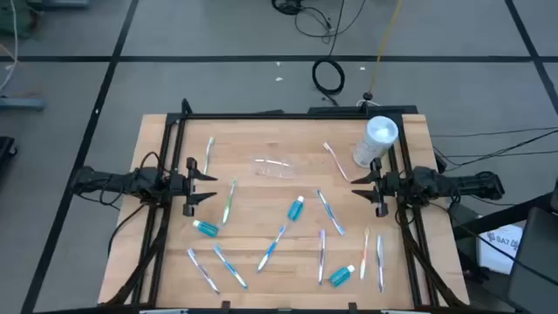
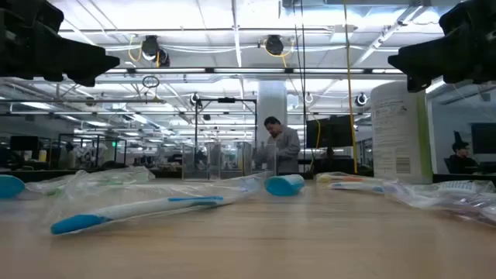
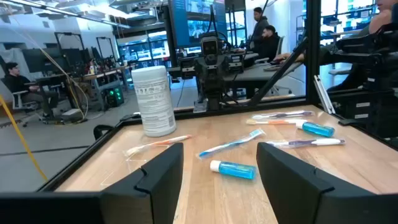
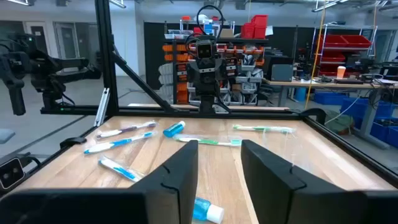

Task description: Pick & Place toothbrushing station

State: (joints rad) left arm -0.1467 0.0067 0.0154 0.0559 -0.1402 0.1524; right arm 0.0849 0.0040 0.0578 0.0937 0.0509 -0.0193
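station [image 1: 277, 167]: clear, likely light, thin-walled, slick, lying flat ahead of both jaws | grab across narrow sides, gently | left gripper [image 1: 206, 187] released, empty | right gripper [image 1: 360, 192] released, empty

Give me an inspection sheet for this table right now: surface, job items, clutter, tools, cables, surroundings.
Surface: wooden table, black frame around it.
Job's things: clear container lying near the middle, far half, untouched.
Clutter: white canister at the far right; toothbrushes and blue tubes scattered about.
Grippers: left tool open at the left edge; right tool open at the right edge; both hold nothing.
Cables: coiled cable on the floor beyond the table.
Surroundings: person standing in the room behind.
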